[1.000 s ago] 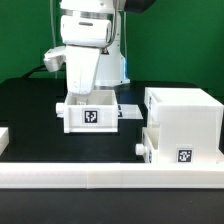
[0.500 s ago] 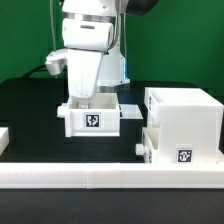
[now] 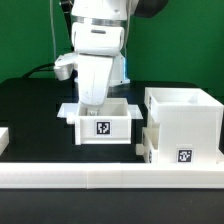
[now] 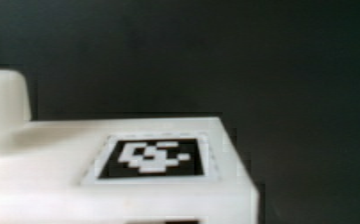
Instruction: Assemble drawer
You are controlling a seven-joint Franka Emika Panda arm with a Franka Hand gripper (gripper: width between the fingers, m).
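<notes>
The drawer (image 3: 103, 122), a stiff, light, smooth white box, sits on the black counter (image 3: 30, 110) just beside the cabinet (image 3: 182, 122), best taken by a thin wall, now held in the gripper (image 3: 95, 99), which is nearly closed.

small drawer box (image 3: 103, 124) shifted toward exterior view's right, nearer drawer housing (image 3: 183, 125)
</notes>
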